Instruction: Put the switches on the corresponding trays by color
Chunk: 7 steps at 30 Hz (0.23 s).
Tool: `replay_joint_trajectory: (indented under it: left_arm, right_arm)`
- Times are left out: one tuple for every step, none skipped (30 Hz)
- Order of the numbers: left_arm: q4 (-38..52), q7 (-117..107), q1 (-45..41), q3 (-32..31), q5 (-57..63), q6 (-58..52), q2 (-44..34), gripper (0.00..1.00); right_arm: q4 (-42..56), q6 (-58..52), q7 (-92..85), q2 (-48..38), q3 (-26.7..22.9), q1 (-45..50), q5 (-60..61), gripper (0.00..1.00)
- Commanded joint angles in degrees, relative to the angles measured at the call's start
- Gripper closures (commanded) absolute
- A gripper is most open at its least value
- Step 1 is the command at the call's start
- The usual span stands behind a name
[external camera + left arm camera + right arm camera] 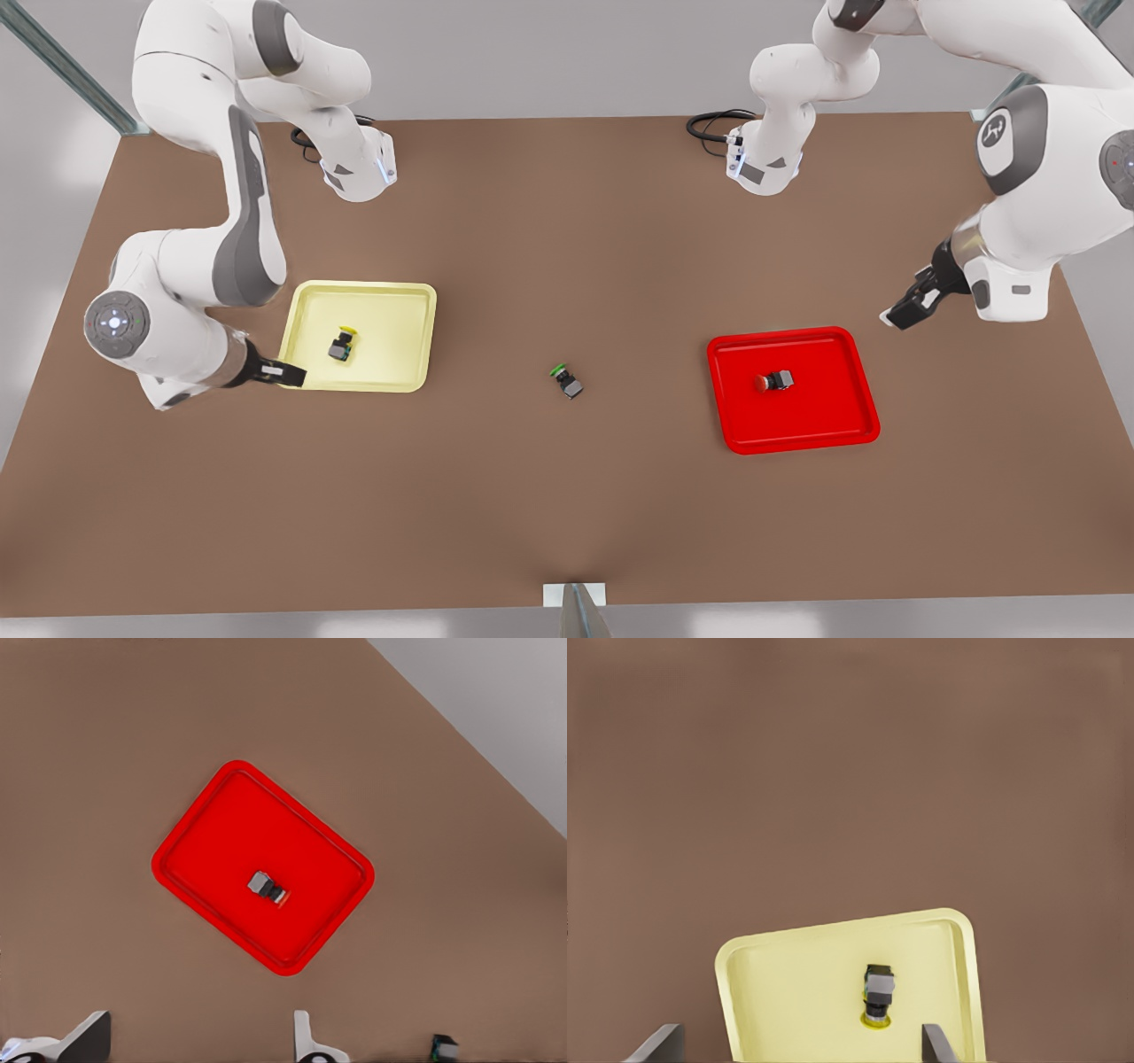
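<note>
The yellow switch (343, 346) lies inside the yellow tray (306, 306); the red switch (774, 381) lies inside the red tray (731, 434). The green switch (566, 382) rests on the tabletop (567, 514) between the trays.

The left gripper (905, 315) hangs beside the red tray, fingers (306, 1036) spread wide and empty. The right gripper (288, 375) sits at the yellow tray's near corner, fingers (935, 1043) spread and empty.

Risk: a low sideways move of the right gripper would likely nudge the yellow tray and shift its switch.

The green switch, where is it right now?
In the front view, the green-capped switch lies on the bare brown table, about midway between the yellow tray on that view's left and the red tray on its right.
</note>
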Motion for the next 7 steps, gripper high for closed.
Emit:
replay_joint_trajectory:
  left_arm:
    - [-0.05,46.79,-0.27,-0.03,0.14,0.23,0.16,0.0]
    - [-0.13,46.79,-0.27,-0.03,0.14,0.23,0.42,0.0]
    - [-0.13,46.79,-0.36,-0.03,0.23,0.06,0.42,0.0]
    - [-0.05,46.79,-0.45,-0.12,0.23,-0.3,0.34,0.0]
    - [-0.05,46.79,-0.45,-0.12,0.23,-0.65,0.34,0.0]
    - [-0.05,46.79,-0.45,-0.12,0.23,-0.56,0.34,0.0]
    - [-0.05,46.79,-0.45,-0.12,0.23,-0.56,0.34,0.0]
  right_arm:
    - [1.54,-4.4,-28.79,-4.35,-0.47,-0.92,-3.82,0.0]
    - [1.36,-5.81,-28.96,-7.7,-0.29,-2.86,-3.38,0.0]
    - [1.62,-6.86,-29.32,-9.9,-0.29,-3.03,-3.73,0.0]
    - [1.53,-7.92,-29.32,-10.87,-0.38,-3.64,-3.82,0.0]
    - [1.45,-8.53,-29.23,-11.14,-0.38,-3.82,-3.9,0.0]
    - [1.53,-9.41,-29.14,-11.05,-0.56,-3.74,-3.9,0.0]
    - [1.53,-9.5,-29.14,-11.05,-0.56,-3.74,-3.99,0.0]
